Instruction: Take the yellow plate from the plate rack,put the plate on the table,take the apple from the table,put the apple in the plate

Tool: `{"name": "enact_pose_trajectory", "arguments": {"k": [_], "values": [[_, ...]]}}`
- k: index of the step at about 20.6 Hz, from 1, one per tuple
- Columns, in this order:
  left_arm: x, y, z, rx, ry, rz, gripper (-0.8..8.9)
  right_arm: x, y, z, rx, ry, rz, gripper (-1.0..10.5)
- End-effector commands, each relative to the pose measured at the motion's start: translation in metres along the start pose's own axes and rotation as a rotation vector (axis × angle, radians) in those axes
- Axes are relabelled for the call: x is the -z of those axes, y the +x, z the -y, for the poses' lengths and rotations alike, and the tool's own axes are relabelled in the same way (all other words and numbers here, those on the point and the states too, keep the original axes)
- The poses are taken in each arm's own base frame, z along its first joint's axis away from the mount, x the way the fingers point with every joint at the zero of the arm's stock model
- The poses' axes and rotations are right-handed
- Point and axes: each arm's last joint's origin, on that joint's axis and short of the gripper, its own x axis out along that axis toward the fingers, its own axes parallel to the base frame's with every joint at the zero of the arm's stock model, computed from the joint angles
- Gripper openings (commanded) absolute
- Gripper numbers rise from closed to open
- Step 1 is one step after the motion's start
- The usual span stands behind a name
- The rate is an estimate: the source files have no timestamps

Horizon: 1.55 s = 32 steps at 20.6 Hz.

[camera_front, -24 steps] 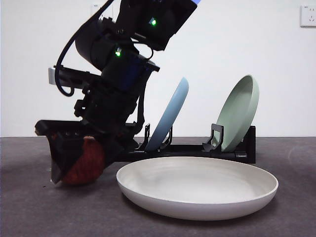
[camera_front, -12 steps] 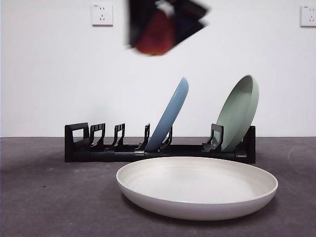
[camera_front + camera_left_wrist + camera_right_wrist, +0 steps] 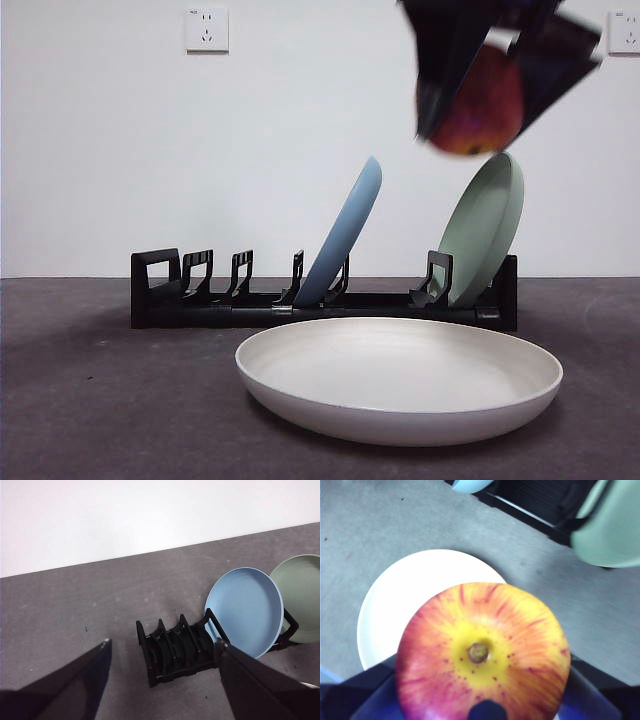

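My right gripper (image 3: 478, 95) hangs high at the upper right of the front view, shut on the apple (image 3: 480, 105), which is red with yellow streaks. Its wrist view fills with the apple (image 3: 482, 652), and the cream yellow plate (image 3: 395, 600) lies below and partly behind it. That yellow plate (image 3: 400, 378) rests flat on the dark table (image 3: 110, 410) in front of the plate rack (image 3: 220, 300). High over the table, my left gripper (image 3: 162, 647) is open and holds nothing; the plate rack (image 3: 175, 647) shows below it.
A light blue plate (image 3: 345, 235) and a pale green plate (image 3: 485, 225) stand tilted in the rack. The rack's left slots hold nothing. A white wall with sockets (image 3: 207, 29) stands behind the table.
The right gripper lifted the apple off the table at the left, rose to the top of the view, then carried it rightward to above the pale green plate.
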Motion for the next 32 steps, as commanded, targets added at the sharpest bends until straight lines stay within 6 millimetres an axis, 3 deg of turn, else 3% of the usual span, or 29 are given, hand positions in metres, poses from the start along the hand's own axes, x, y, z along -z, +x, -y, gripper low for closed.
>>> {"name": "enact_pose_trajectory", "arguments": {"k": [1,7,12,15,19,25,27,32], "values": [[0.000,0.000,0.000,0.000,0.004,0.006,3.45,0.010,0.027,-0.008,-0.018,0.025,0.033,-0.2],[0.000,0.000,0.000,0.001,0.004,0.006,3.45,0.037,0.082,-0.017,-0.037,0.032,0.034,-0.2],[0.000,0.000,0.000,0.001,0.004,0.006,3.44,0.042,0.126,-0.019,-0.025,0.026,-0.081,-0.2],[0.000,0.000,0.000,0.001,0.004,0.006,3.44,0.045,0.142,-0.022,-0.098,0.029,-0.118,-0.2],[0.001,0.000,0.000,0.001,0.007,0.003,3.44,0.047,0.149,-0.024,-0.096,0.024,-0.142,0.7],[0.001,0.000,0.000,0.000,0.012,-0.007,3.44,0.049,0.151,-0.024,-0.092,0.024,-0.156,5.0],[0.002,0.000,0.000,0.000,0.012,-0.008,3.45,0.049,0.151,-0.024,-0.092,0.024,-0.156,5.9],[0.002,0.000,0.000,0.000,0.012,-0.012,3.44,0.048,0.151,-0.024,-0.093,0.024,-0.152,6.1]]}}
